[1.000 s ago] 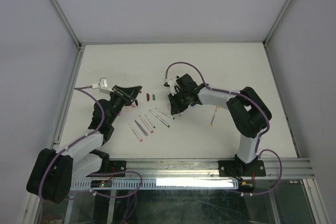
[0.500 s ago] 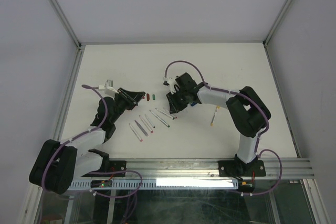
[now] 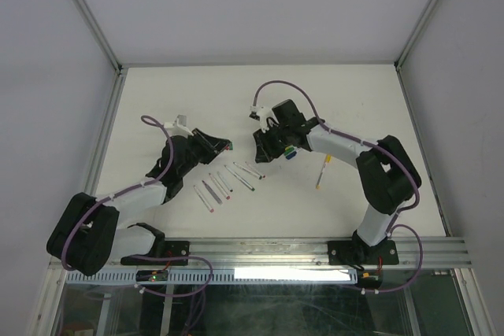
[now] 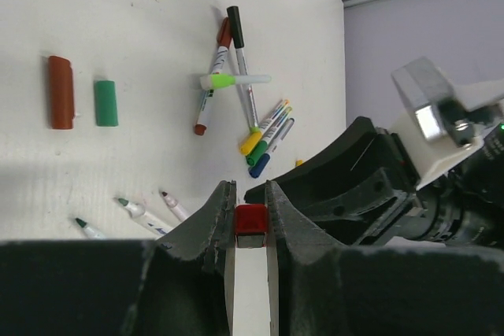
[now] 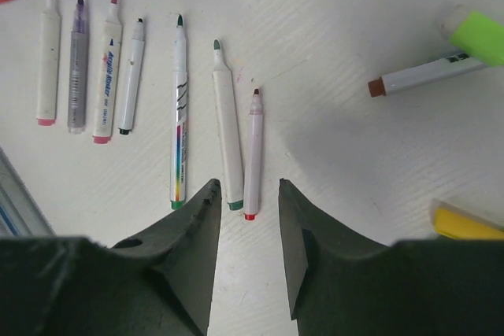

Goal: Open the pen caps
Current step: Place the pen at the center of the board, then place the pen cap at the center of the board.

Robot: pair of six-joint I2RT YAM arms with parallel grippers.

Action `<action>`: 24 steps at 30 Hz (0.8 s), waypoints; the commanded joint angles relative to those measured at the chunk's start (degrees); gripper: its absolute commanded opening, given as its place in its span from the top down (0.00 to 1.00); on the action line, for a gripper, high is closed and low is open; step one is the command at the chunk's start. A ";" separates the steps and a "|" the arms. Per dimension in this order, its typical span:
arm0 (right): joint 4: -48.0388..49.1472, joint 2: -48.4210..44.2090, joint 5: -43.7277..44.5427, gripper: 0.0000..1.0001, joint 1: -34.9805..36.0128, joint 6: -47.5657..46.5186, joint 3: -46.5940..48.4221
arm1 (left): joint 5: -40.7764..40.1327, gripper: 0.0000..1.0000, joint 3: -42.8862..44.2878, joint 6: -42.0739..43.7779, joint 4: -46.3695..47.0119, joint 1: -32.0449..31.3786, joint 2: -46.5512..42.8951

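Note:
My left gripper (image 4: 251, 194) (image 3: 225, 145) is shut on a small red pen cap (image 4: 252, 216) pinched between its jaws. Ahead of it on the table lie a red-brown cap (image 4: 60, 92) and a green cap (image 4: 105, 102). My right gripper (image 5: 246, 188) (image 3: 264, 155) stands open just above the table. A thin uncapped pen with a red end (image 5: 252, 155) lies free in front of its tips. Beside that pen runs a row of several uncapped pens (image 5: 106, 68) (image 3: 224, 182). A cluster of capped pens (image 4: 236, 76) (image 3: 289, 152) lies further right.
A pen with a light green cap (image 5: 429, 68) and a yellow one (image 5: 465, 222) lie right of the right gripper. One yellow pen (image 3: 321, 172) lies apart at the right. The two grippers are close together near the table's middle.
The right gripper's jaws have opened, leaving the red-ended pen on the table, and it has drawn back a little. The left gripper has swung right toward the loose caps, still holding the red cap.

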 commanded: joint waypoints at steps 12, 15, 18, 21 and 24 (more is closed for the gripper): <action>-3.04 -9.74 -15.25 0.62 -10.22 -7.89 1.25 | -12.24 1.00 27.39 6.11 -27.77 -8.87 18.27; -3.08 -10.38 -15.93 0.63 -11.53 -7.83 1.13 | -15.72 1.00 35.20 8.08 -36.01 -10.18 23.09; -2.99 -10.85 -16.77 0.63 -12.66 -7.72 1.12 | -16.37 1.00 42.13 10.29 -43.04 -10.51 28.31; -2.86 -11.17 -17.20 0.63 -13.66 -7.39 0.94 | -17.40 1.00 47.47 11.08 -48.89 -10.67 32.73; -2.77 -11.48 -17.59 0.63 -14.27 -7.24 0.86 | -19.44 1.00 49.97 11.34 -51.64 -10.85 35.20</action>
